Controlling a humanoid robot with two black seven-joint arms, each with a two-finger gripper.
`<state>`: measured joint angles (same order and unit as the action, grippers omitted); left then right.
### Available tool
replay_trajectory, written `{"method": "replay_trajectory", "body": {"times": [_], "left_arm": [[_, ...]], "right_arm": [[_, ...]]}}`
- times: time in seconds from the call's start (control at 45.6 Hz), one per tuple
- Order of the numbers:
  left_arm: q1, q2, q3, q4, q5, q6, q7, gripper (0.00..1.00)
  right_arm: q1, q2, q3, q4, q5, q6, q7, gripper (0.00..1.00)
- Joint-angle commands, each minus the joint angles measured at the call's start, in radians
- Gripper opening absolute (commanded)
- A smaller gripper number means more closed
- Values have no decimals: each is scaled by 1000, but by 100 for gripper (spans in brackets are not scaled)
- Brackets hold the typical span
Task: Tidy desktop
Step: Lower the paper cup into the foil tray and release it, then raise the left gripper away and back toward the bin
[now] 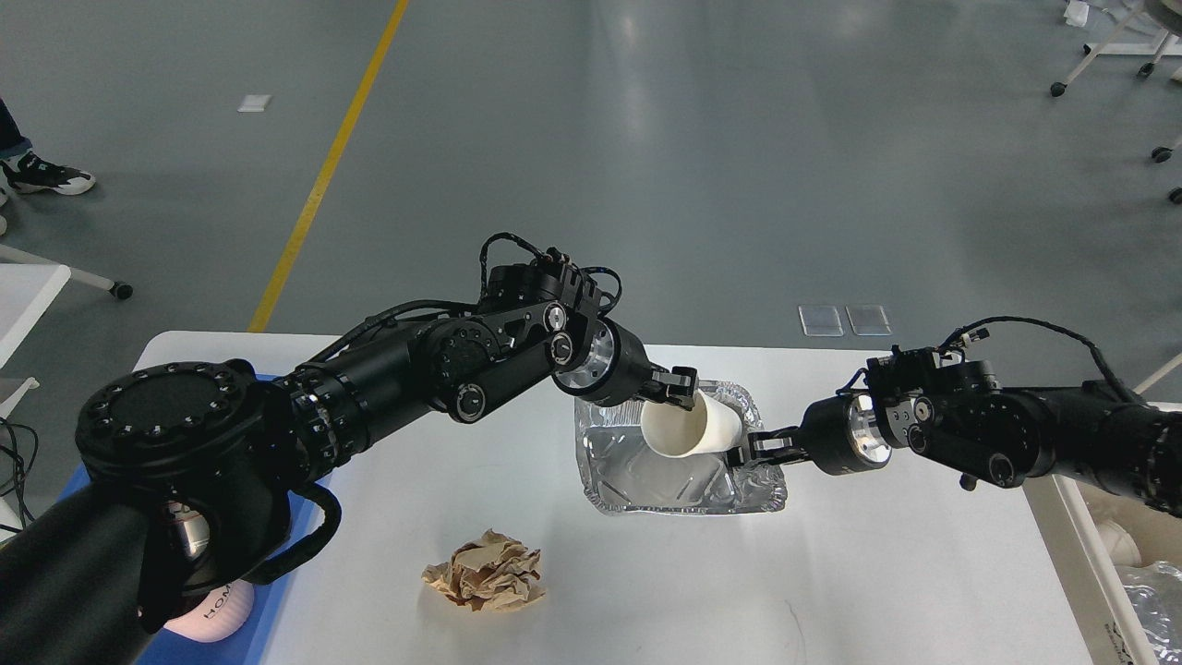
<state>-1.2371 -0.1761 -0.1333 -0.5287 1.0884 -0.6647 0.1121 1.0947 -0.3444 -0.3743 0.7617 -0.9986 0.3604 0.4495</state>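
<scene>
Left claw: my left gripper (681, 386) sits at the centre of the frame, its fingers clamped on the rim of a white paper cup (691, 425).
Cup: lies on its side, mouth turned toward the lower left, held over a foil tray (679, 453). I cannot tell whether it touches the foil.
Right claw: my right gripper (750, 446) comes in from the right edge and ends at the base of the same cup. Its fingers stand slightly apart; whether they bear on the cup or on the tray's rim, I cannot tell.
Foil tray: shiny, crumpled at the rim, resting on the desktop (877, 573) in the middle of the frame, just below both grippers.
Brown paper: a crumpled ball (485, 571) lies on the desktop, lower centre, well apart from the tray.
Desktop: the large white top with rounded corners fills the lower half of the frame, from the far left corner across to the right side.
Blue tray: lower left (277, 591), largely hidden behind my left arm; a pale rounded object (217, 614) with dark lettering sits there, partly covered.
White bin: lower right corner (1076, 554), beside the desktop's edge, holding white and clear plastic items too cut off to name.
Floor: grey, with a yellow line (328, 166) running up the upper left.
</scene>
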Motion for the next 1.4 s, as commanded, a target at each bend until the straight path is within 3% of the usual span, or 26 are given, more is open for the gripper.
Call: {"method": "replay_trajectory", "body": {"times": [0.0,0.066,0.483,0.812,1.031,1.229,1.382], "left_arm": [[7,1,1,-1,-68,17,1,87],[-1,4,1,1,-108,17,1,98],[-157,95,-11,1,-338,68,-9,98],[-186,124,-40,18,-429,194,-9,98],[-156,179,-52,18,-432,174,-25,98],[-110,248,-39,16,-427,83,-132,98],[-99,331,-39,16,-429,43,-138,98]], "right_arm": [[-2,-2,0,1,0,0,0,0],[-6,-2,0,2,0,0,0,0],[2,-27,0,4,0,2,5,0],[14,-36,0,16,0,2,5,0],[19,-36,2,16,2,5,5,0],[37,-38,11,22,2,34,8,0],[96,-76,12,100,3,58,5,0]]}}
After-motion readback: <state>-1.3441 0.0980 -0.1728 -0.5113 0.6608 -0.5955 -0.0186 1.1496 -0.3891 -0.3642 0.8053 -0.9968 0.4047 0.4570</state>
